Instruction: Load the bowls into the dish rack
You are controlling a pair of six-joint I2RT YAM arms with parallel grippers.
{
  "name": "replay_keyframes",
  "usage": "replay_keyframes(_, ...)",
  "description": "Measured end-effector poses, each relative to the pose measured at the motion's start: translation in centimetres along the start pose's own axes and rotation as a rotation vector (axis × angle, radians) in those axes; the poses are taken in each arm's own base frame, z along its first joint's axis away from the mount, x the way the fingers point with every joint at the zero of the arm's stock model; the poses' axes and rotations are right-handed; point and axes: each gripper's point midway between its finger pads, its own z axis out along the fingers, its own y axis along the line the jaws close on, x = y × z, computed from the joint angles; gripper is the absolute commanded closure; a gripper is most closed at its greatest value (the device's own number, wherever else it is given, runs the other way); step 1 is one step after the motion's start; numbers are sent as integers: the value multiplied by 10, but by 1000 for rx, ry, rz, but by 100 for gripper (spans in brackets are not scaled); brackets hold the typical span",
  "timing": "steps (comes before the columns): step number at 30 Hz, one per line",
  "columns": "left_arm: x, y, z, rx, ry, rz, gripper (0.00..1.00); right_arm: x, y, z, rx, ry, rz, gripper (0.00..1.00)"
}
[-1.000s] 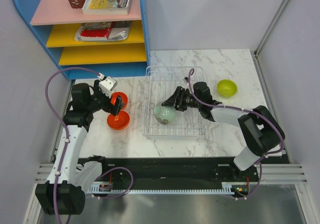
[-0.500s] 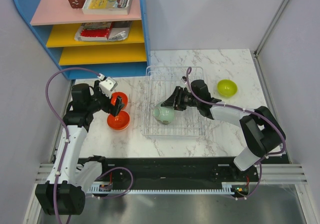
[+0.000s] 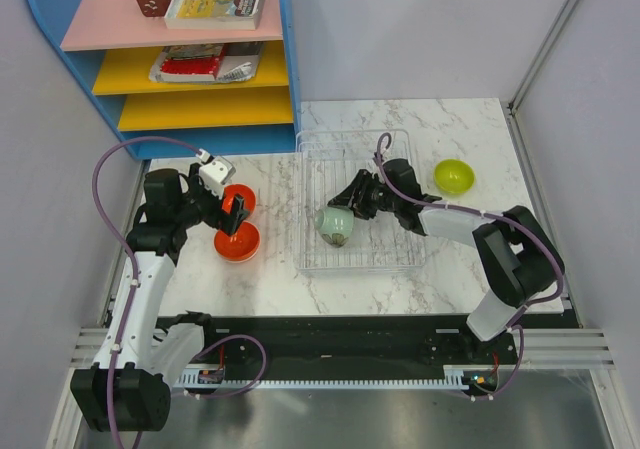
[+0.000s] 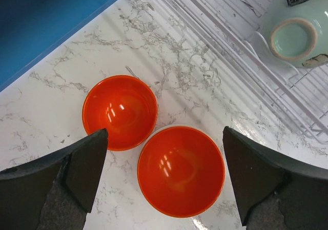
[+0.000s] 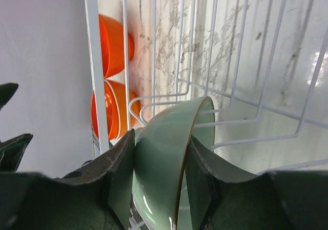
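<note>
From above, the rack [image 3: 400, 164] held the green bowl [image 3: 333, 226] in its near-left corner. The right gripper [image 3: 347, 205] reached in from the rack's right and met the bowl's upper edge. The yellow bowl [image 3: 453, 176] sat well right of the rack. Two orange bowls [image 3: 240, 242] lay just left of it, under the left gripper [image 3: 234, 214]. The right arm was plainly the one on the green bowl; the left was nearer the orange pair. In the left wrist view the jaws stood wide open above the orange bowls [image 4: 180, 171], which touched each other on the marble. The rack [image 4: 230, 50] lay up and right of them. There the green bowl [image 4: 292, 38] was tipped on its side, foot ring facing the orange pair. In the right wrist view the fingers [image 5: 120, 179] pinched the green bowl's [image 5: 174, 122] wall, one on each face. The bowl stood on edge straight ahead of the jaws against the rack's wires [image 5: 95, 61]. The next move probably turned on this edge-on grip. Against the view a second before, the right jaws had narrowed onto the bowl. The rack and bowl had slid slightly rightward, away from the orange bowls, and the left arm had not moved.
</note>
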Motion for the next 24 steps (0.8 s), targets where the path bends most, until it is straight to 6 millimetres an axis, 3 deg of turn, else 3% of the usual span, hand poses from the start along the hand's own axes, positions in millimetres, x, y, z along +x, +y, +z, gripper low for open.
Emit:
replay_keyframes(3, 1, -1, 0, 3, 2, -2, 0, -10, -7, -2, 19, -30, 26, 91)
replay_keyframes(5, 1, -1, 0, 4, 2, -2, 0, -15, -11, -2, 28, -40, 43, 82)
replay_keyframes(6, 1, -1, 0, 4, 2, -2, 0, -17, -11, -2, 29, -44, 49, 68)
replay_keyframes(8, 1, -1, 0, 4, 2, -2, 0, -17, -12, -2, 29, -44, 56, 52)
replay_keyframes(9, 1, -1, 0, 4, 2, -2, 0, -18, -12, -2, 29, -44, 57, 40)
replay_keyframes(14, 1, -1, 0, 4, 2, -2, 0, -24, -3, -1, 19, -41, 8, 14)
replay_keyframes(18, 1, -1, 0, 5, 3, -3, 0, -30, 2, -2, 29, -43, -42, 11)
replay_keyframes(24, 1, -1, 0, 5, 3, -3, 0, -46, -10, -4, 160, -92, -120, 10)
